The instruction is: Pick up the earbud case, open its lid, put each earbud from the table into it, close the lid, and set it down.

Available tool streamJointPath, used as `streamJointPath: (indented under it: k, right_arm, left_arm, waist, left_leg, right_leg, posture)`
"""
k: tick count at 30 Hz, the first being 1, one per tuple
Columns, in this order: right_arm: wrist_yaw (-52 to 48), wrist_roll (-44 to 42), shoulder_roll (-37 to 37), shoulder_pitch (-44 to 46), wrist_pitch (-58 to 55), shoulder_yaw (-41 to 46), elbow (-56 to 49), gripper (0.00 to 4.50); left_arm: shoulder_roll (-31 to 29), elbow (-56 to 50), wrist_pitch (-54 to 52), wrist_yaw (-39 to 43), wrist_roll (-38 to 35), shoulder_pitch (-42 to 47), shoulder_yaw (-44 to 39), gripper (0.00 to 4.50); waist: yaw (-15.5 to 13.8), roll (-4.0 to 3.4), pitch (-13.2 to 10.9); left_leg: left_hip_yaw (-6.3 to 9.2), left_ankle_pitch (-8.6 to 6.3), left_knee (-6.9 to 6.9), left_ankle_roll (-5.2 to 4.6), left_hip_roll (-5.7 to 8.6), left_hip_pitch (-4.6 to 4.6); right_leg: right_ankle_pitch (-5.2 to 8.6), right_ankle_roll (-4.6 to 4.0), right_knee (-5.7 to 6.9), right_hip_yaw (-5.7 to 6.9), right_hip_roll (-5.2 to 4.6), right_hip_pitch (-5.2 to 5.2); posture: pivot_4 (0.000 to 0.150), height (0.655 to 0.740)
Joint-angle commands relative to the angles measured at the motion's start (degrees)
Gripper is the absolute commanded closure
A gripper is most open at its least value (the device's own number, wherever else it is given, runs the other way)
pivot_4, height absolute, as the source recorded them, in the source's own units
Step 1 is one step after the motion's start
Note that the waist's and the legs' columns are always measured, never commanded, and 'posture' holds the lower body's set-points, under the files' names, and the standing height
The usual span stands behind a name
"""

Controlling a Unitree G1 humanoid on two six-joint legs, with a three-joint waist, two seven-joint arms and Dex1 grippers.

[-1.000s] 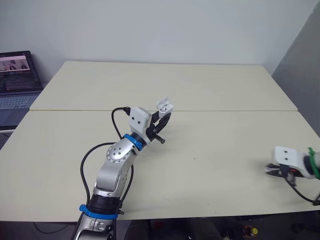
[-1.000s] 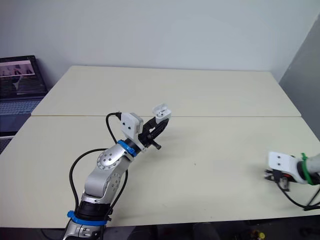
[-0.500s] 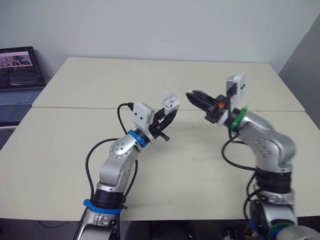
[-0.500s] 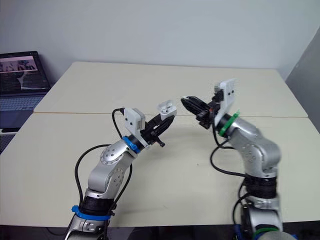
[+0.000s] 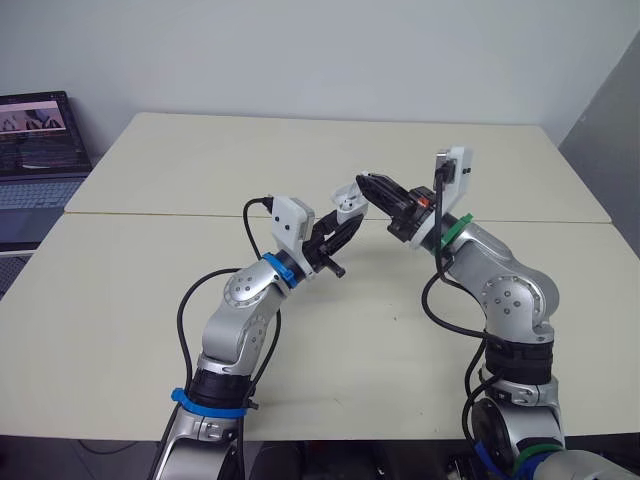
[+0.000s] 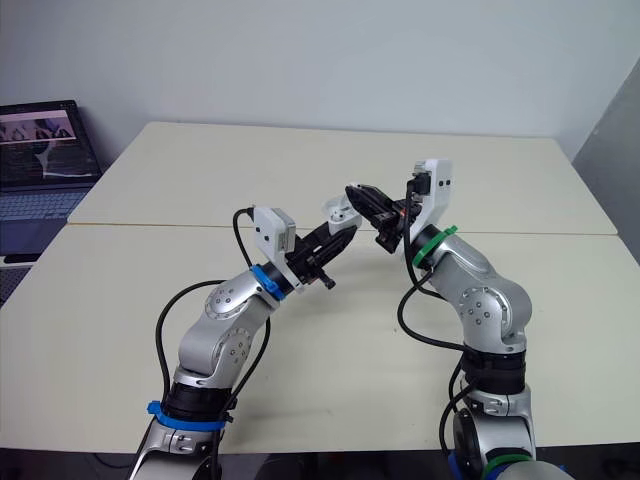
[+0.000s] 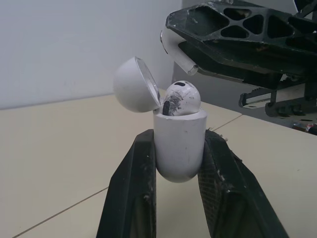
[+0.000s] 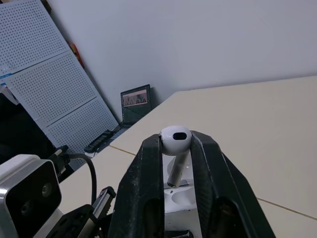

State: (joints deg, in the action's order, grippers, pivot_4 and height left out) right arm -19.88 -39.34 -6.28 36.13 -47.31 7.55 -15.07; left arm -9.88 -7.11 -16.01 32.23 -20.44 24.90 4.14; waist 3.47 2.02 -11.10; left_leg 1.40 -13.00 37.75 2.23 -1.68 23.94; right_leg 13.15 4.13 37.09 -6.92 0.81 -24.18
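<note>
Left wrist view: the left gripper [image 5: 342,222] is clenched on the earbud case [image 7: 179,141], held upright above the bench [image 5: 200,170], its lid [image 7: 132,85] hinged open and one earbud [image 7: 181,97] seated inside. Just above the case, the right gripper [image 5: 366,183] pinches the second earbud [image 8: 175,140], its stem aimed toward the case's opening.

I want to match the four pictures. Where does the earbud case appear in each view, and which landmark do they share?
Left eye view: earbud case held up near the centre.
Right eye view: case near the centre, slightly right.
Left wrist view: case in the middle, upright in the left gripper, lid open.
Right wrist view: case just beyond the held earbud.
Shared landmark: the right gripper, shut on that earbud beside the case's open lid.
</note>
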Motion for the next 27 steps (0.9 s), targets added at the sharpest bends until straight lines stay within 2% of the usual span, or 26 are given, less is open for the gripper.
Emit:
streamJointPath:
  k: [1,16,27]
  right_arm:
    - [-0.46,0.68,-0.67,-0.32,2.34,-0.82,-0.57,4.10]
    - [-2.22,5.86,-3.25,-3.80,9.42,-5.28,-1.11,4.10]
    - [-4.54,5.10,-6.48,-7.49,8.55,-6.50,-4.21,4.10]
  left_arm:
    - [0.40,-2.43,0.31,0.87,-1.45,1.23,-0.02,3.75]
    - [1.38,-4.58,-1.80,0.75,-4.15,1.80,-0.77,3.75]
    - [1.19,-4.92,-2.82,0.62,-5.16,2.32,-1.58,3.75]
  waist:
    - [0.00,0.00,0.00]
    - [0.00,0.00,0.00]
    - [-0.03,0.00,0.00]
  left_leg:
    - [0.00,0.00,0.00,0.00,0.00,0.00]
    - [-0.01,0.00,0.00,0.00,0.00,0.00]
    - [-0.01,0.00,0.00,0.00,0.00,-0.01]
  right_leg:
    - [0.00,0.00,0.00,0.00,0.00,0.00]
    - [0.00,0.00,-0.01,0.00,0.00,0.00]
    - [0.00,0.00,-0.01,-0.01,0.00,0.00]
  posture:
    - [0.150,0.7400]
    - [0.150,0.7400]
    - [0.150,0.7400]
